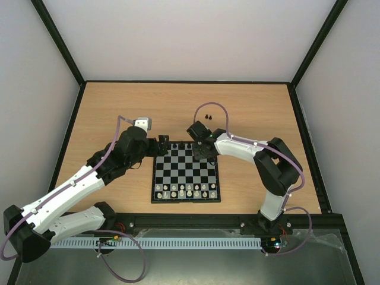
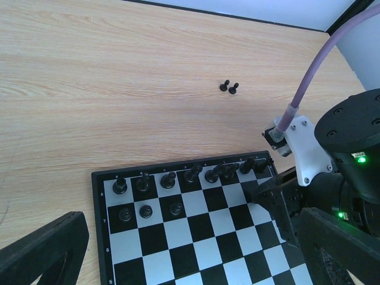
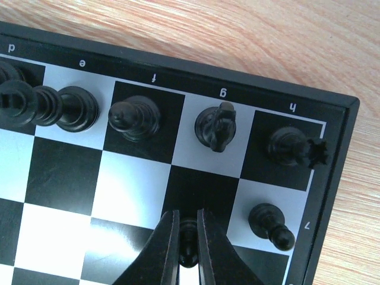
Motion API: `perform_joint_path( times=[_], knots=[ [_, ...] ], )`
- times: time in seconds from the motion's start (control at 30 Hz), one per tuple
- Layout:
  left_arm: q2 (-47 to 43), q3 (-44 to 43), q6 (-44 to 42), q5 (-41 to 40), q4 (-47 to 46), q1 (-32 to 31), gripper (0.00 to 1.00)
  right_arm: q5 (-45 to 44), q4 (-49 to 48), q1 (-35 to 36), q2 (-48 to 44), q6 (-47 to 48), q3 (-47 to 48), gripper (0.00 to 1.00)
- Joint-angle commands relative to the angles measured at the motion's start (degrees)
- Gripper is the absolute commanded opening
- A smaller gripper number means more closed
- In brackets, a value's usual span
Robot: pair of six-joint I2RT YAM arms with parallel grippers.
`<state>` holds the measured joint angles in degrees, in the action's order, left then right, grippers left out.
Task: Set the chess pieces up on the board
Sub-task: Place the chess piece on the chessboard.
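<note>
Two chess pieces (image 2: 224, 86) on table (image 2: 119, 89); right gripper (image 3: 188, 217) pinches pawn (image 3: 187, 243) over board (image 3: 178, 71).

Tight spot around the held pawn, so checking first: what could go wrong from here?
1. The right gripper is shut on a black pawn right beside the h-file pawn and near the knight; opening or lifting could knock them over.
2. The left gripper hangs open at the board's far corner; drifting could sweep the back row.
3. The right arm's cable loops near the two loose pawns on the table and might drag them.
</note>
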<state>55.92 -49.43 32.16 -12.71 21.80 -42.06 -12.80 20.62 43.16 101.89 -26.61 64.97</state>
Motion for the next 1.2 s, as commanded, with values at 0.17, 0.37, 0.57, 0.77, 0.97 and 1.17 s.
perform_joint_path(
  times=[0.17,0.37,0.57,0.77,0.97,1.17],
  knots=[
    [-0.8,-0.9,-0.3,-0.8,0.3,0.5,0.99,-2.6,0.8,0.3,2.8,-0.6,2.0,0.07],
    [-1.2,-0.8,-0.2,-0.7,0.4,0.5,0.99,-3.1,0.7,0.3,3.5,-0.6,2.3,0.09],
    [-1.5,-0.8,-0.2,-0.7,0.6,0.5,0.99,-3.6,0.8,0.2,3.7,-0.7,2.2,0.09],
    [-1.9,-0.6,-0.1,-0.6,0.8,0.5,0.99,-2.8,1.1,0.2,2.5,-0.8,1.8,0.15],
    [-2.2,-0.6,0.0,-0.6,0.9,0.5,0.99,-0.9,1.0,0.2,-1.1,-0.7,0.7,0.24],
    [-2.3,-0.7,0.0,-0.6,1.1,0.5,0.99,1.0,1.1,0.3,-6.9,-0.6,-0.1,0.25]
  ],
)
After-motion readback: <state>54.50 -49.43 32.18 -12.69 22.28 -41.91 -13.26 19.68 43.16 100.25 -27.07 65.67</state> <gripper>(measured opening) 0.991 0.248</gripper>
